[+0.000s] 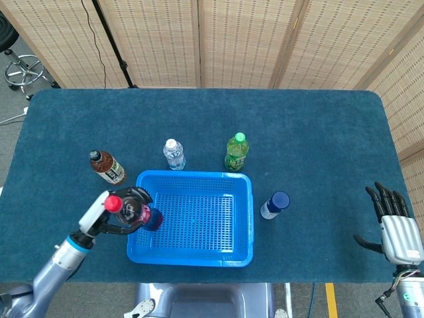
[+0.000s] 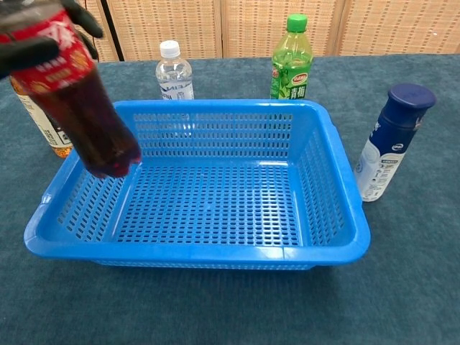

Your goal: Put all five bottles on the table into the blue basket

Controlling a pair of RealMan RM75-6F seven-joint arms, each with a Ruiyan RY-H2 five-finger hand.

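Over the blue basket's point(image 1: 192, 256) nine-o'clock rim, the left hand point(image 1: 126, 215) held the red-capped cola bottle point(image 2: 86, 115); four bottles remained outside, right hand point(image 1: 397, 232) idle, fingers spread.

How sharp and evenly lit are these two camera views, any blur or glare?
Head view: even lighting, everything sharp, soft shadows. Chest view: the red-labelled bottle held by the left hand looks slightly smeared at the top edge; the blue basket rim shows faint shine.

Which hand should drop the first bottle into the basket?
Left. The left hand already holds the dark soda bottle over the blue basket; the right hand is open, far off at the table's edge.
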